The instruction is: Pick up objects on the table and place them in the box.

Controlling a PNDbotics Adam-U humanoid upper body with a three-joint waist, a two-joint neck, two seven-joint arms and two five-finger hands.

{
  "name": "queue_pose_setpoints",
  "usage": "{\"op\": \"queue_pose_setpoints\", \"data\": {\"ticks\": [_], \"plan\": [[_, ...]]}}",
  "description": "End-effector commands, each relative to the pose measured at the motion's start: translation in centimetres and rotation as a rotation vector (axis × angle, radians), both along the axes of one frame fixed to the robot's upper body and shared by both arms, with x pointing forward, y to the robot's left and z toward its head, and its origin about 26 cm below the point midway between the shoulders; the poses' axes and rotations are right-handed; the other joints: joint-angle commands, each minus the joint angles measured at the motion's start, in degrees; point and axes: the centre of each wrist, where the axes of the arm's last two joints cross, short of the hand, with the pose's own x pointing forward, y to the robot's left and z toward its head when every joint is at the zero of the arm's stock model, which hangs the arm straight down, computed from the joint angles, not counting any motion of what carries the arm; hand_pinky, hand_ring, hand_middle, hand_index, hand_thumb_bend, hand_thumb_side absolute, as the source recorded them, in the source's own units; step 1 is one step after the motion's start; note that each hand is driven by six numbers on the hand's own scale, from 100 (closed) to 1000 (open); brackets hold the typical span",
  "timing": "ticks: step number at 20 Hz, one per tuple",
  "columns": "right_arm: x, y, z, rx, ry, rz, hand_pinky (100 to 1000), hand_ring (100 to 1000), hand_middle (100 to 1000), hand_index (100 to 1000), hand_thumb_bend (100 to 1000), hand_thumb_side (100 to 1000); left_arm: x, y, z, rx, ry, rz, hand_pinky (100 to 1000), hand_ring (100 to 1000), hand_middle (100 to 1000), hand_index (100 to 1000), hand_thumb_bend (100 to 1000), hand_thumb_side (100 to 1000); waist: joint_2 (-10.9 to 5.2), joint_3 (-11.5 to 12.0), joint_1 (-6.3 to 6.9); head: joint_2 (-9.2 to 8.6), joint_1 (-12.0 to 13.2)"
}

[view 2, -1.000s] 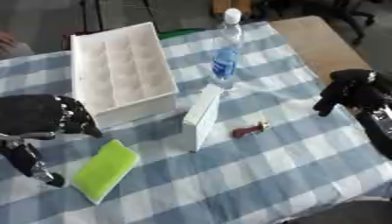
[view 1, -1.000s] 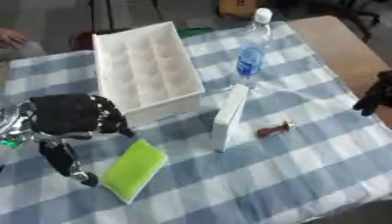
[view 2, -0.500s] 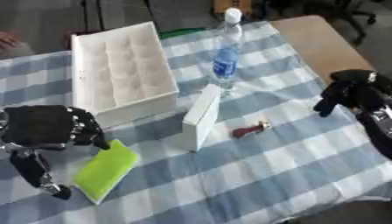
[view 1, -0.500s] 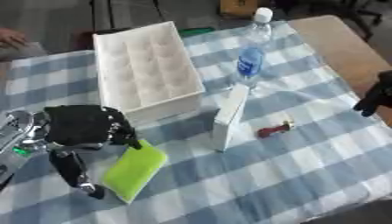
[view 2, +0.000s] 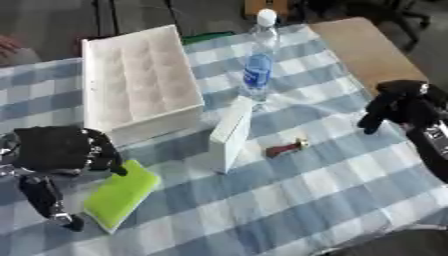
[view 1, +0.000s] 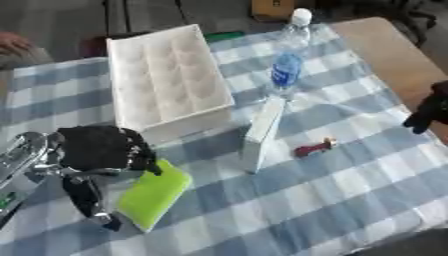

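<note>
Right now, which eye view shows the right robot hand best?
The right eye view: the whole right robot hand shows there with its wrist, hanging over the table's right side, fingers curled downward and holding nothing. In the left eye view only part of it appears, cut off by the picture's right edge.

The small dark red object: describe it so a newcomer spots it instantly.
Start at the white box on the checked tablecloth, then the upright white carton to its right. The small dark red object lies flat just right of that carton, the only red thing there.
</note>
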Motion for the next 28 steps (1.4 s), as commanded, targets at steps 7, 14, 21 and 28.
{"op": "queue_pose_setpoints", "data": {"ticks": [7, 14, 21, 28], "plan": [[-0.1, 0.2, 1.0, -0.016, -0.034, 0.018, 585, 498, 596, 810, 100, 690, 1.3, -0.2, 0.0, 0.285, 0.042, -0.124, 785, 756, 714, 874, 840, 556, -0.42, -0.46, -0.36, 0.05, 0.45], [0.0, 0.3, 1.1, -0.015, -0.033, 0.025, 585, 498, 596, 810, 100, 692, 2.2, 0.2, -1.0, 0.293, 0.064, -0.086, 776, 750, 701, 849, 788, 524, -0.29, -0.92, -0.23, 0.02, 0.52], [0.0, 0.3, 1.1, -0.015, -0.032, 0.028, 585, 498, 596, 810, 100, 692, 2.9, 0.9, -1.9, 0.271, 0.083, -0.053, 748, 709, 630, 754, 364, 327, -0.27, -1.03, -0.17, 0.07, 0.6], [0.0, 0.3, 1.1, -0.014, -0.033, 0.028, 585, 498, 597, 810, 100, 690, 3.2, 2.0, -2.0, 0.219, 0.088, -0.031, 712, 637, 543, 641, 135, 289, -0.32, -0.75, -0.32, 0.05, 0.32]]}}
